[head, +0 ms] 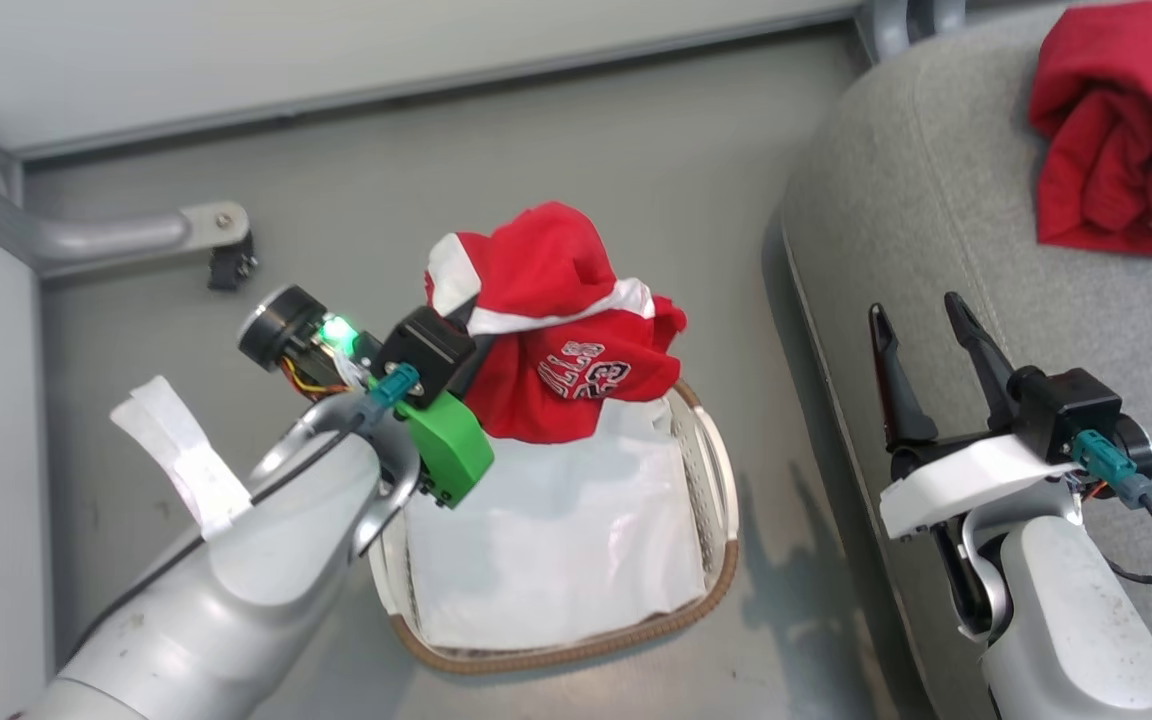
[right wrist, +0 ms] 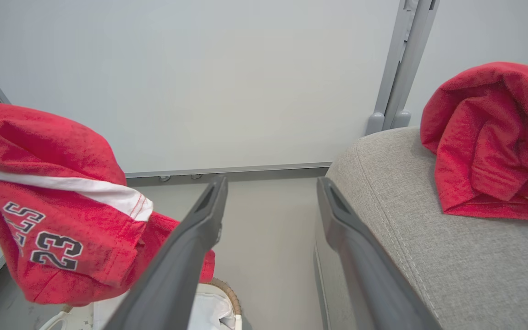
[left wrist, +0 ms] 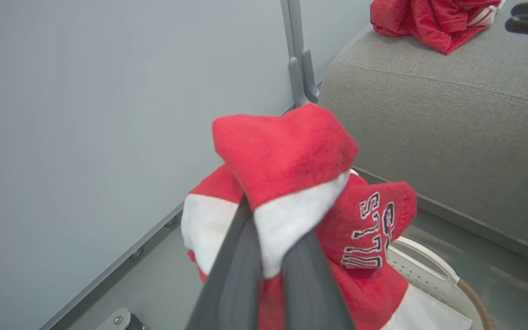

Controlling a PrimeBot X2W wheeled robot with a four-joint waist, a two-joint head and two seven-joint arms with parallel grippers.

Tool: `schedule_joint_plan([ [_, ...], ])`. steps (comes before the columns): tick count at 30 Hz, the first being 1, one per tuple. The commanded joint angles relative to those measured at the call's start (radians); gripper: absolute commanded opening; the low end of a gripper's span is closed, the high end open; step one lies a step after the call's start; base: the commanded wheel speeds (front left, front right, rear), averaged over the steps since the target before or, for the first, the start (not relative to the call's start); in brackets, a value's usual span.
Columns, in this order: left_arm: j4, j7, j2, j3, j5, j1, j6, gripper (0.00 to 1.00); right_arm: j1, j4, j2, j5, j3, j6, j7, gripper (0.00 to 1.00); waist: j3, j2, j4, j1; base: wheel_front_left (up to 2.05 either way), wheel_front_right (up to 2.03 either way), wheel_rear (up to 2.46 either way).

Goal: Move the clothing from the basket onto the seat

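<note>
At frame centre, our left gripper [head: 471, 335] was clamped on the lettered red garment [head: 576, 375] above the basket [head: 728, 560]; at lower right, our right gripper [head: 914, 306] gaped empty by the seat [head: 936, 200], where a second red garment [head: 1116, 130] lay.

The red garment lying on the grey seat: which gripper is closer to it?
Right. The right gripper, open, is at the seat's edge, short of the garment lying there. The left gripper is above the basket, shut on the lettered garment.
</note>
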Motion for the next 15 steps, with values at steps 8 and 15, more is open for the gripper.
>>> schedule_joint_plan([
  [8,-0.005,-0.001,0.06,0.01,0.026,-0.11,-0.015,0.0,0.05,0.019,-0.004,0.013,0.043,-0.001,-0.005,1.0,-0.243,0.0,0.063,0.0001,0.0,0.0,0.0],
  [15,0.006,-0.001,0.082,-0.013,0.024,-0.193,-0.023,0.0,0.058,0.028,-0.004,0.022,0.093,-0.001,-0.005,1.0,-0.288,0.0,0.062,0.0001,0.0,0.0,0.0],
])
